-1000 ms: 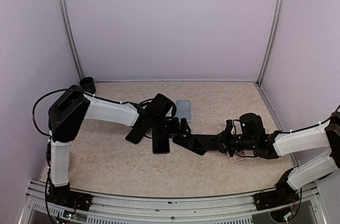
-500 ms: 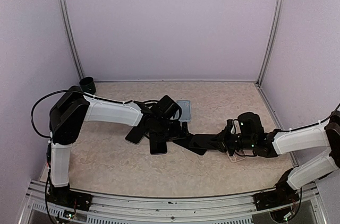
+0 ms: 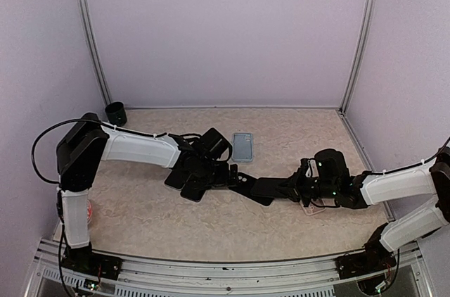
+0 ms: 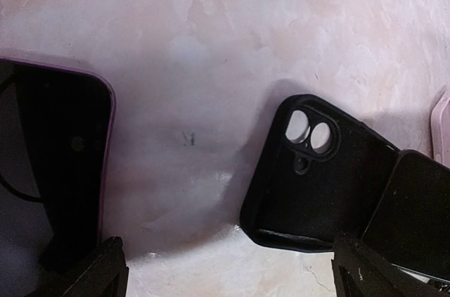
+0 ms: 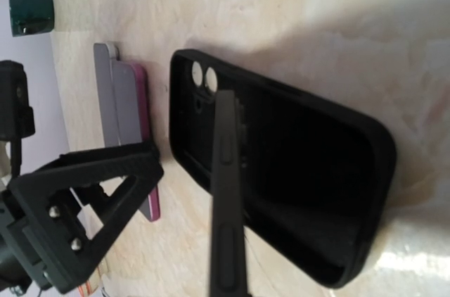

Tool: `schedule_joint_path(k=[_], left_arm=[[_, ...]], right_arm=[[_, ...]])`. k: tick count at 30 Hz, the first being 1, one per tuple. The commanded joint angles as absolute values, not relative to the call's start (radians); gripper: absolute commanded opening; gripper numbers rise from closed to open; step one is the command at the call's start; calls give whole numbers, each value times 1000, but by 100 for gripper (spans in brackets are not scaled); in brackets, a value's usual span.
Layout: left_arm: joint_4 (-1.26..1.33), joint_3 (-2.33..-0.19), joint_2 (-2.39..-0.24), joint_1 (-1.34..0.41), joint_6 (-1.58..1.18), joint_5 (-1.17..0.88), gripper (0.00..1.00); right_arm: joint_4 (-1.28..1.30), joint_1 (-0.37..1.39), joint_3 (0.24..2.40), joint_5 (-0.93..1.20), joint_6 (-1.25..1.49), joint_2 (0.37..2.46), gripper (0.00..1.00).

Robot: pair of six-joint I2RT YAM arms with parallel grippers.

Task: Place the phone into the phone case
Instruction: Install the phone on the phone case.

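The black phone case [image 3: 254,188] lies open side up on the table; it also shows in the left wrist view [image 4: 316,177] and the right wrist view [image 5: 295,184]. My right gripper [image 3: 285,188] is shut on a black phone [image 5: 225,191], seen edge-on and held just above the case. My left gripper [image 3: 219,174] is open and empty, its fingertips [image 4: 95,276] low over bare table to the left of the case. A dark phone in a purple case [image 4: 49,170] lies left of it.
A light blue case [image 3: 242,146] lies behind the arms. A second flat device [image 3: 176,178] lies by the purple-cased phone [image 3: 195,188]. A dark cup [image 3: 114,111] stands at the back left. A pink item [image 3: 310,210] lies under the right arm.
My left arm has drawn back to the left, and the dark phone under it has shifted left, away from the black case. The right arm has hardly moved.
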State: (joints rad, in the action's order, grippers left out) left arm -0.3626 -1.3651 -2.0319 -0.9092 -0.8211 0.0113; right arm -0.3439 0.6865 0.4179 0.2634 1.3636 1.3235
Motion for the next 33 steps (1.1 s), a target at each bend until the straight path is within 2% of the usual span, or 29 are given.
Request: schedule_joint_path(k=[1, 12, 33], left_arm=[[-368, -1347, -2011, -893, -808, 17, 99], [-145, -1384, -2100, -874, -813, -211, 99], [54, -1217, -2018, -919, -828, -327, 99]], right_arm=[[-379, 698, 446, 256, 1373, 1321, 0], [-414, 699, 433, 245, 1367, 1327, 0], [-564, 697, 480, 325, 1363, 1522, 0]])
